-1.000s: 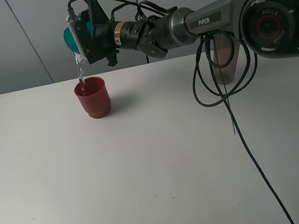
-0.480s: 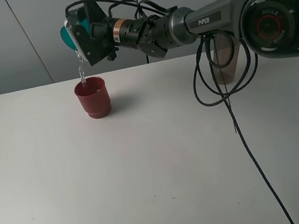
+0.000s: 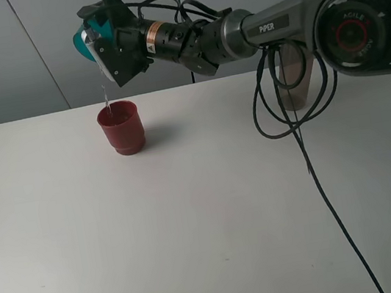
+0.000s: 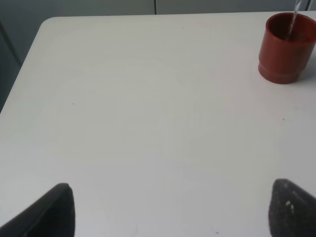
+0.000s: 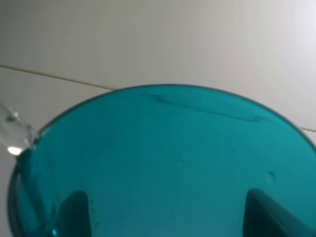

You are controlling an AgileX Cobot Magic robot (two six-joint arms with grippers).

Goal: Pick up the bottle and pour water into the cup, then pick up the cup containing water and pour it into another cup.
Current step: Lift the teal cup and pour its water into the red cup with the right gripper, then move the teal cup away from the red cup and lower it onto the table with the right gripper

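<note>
My right gripper (image 3: 102, 38) is shut on the teal cup (image 3: 82, 44), tipped over high above the red cup (image 3: 121, 128). A thin stream of water falls from the teal cup's rim into the red cup. The teal cup fills the right wrist view (image 5: 163, 168), with water at its rim. The red cup stands upright on the white table (image 3: 192, 221) and shows in the left wrist view (image 4: 286, 47) with the stream entering it. The smoky bottle (image 3: 294, 79) stands at the back right, partly behind cables. My left gripper (image 4: 173, 207) is open and empty over the table; it is not in the exterior view.
Black cables (image 3: 289, 124) hang from the right arm down across the right part of the table. A grey panelled wall (image 3: 3, 58) stands behind the table's far edge.
My right gripper has lifted and tipped the teal cup further. The falling stream has thinned. The red cup and bottle have not moved.
</note>
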